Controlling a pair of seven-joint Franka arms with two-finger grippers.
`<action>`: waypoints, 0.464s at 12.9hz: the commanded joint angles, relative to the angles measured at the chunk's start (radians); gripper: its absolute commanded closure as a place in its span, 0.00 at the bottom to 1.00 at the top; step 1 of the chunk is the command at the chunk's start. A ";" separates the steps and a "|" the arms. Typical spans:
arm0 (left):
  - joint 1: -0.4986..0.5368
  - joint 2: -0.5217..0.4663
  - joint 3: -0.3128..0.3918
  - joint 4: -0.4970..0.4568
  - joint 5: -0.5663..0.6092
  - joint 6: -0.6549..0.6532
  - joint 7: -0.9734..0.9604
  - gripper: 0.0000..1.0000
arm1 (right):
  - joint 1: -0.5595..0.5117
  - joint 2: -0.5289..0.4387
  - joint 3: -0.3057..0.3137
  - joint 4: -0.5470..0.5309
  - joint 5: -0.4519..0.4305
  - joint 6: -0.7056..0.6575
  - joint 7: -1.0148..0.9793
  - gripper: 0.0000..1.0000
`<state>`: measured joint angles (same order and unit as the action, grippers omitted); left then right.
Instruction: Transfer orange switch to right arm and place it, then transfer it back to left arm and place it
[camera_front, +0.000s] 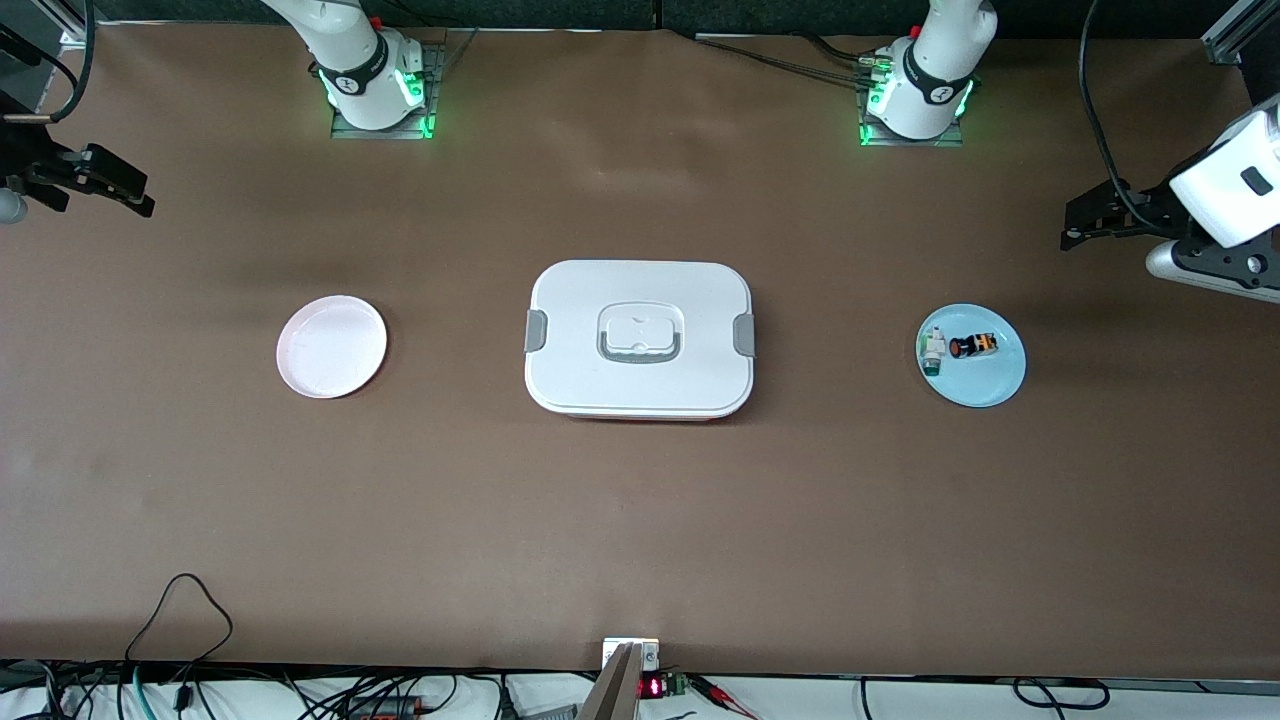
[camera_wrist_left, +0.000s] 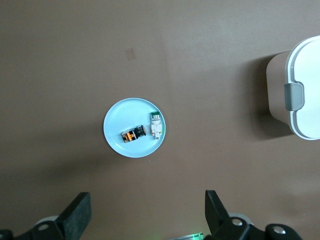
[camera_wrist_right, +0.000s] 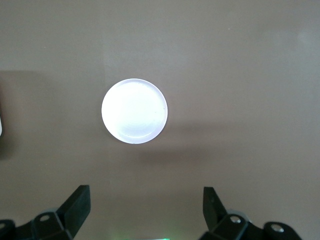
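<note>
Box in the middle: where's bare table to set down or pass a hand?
Bare brown table lies between the box and the pink plate, between the box and the blue plate, and along the front-camera edge. Crowded: the blue plate, holding the orange switch beside a white-and-green switch.

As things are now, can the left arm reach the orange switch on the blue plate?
Probably yes. The left gripper hangs open above the blue plate. The orange switch lies uncovered beside the white-and-green switch, which calls for some care. The box stands clear of the way.
</note>
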<state>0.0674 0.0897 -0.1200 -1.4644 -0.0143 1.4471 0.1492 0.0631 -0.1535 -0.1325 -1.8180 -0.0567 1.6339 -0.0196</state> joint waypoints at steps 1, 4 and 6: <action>-0.017 -0.010 0.020 0.001 0.017 -0.002 0.035 0.00 | 0.004 0.006 -0.002 0.020 0.009 -0.019 -0.013 0.00; -0.018 -0.007 0.020 -0.001 0.022 0.003 0.029 0.00 | 0.006 0.006 -0.002 0.020 0.011 -0.019 -0.016 0.00; -0.020 -0.007 0.019 0.001 0.019 0.006 0.020 0.00 | 0.006 0.006 -0.002 0.020 0.011 -0.019 -0.014 0.00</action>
<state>0.0663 0.0897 -0.1148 -1.4644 -0.0135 1.4481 0.1599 0.0651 -0.1533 -0.1325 -1.8180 -0.0567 1.6339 -0.0196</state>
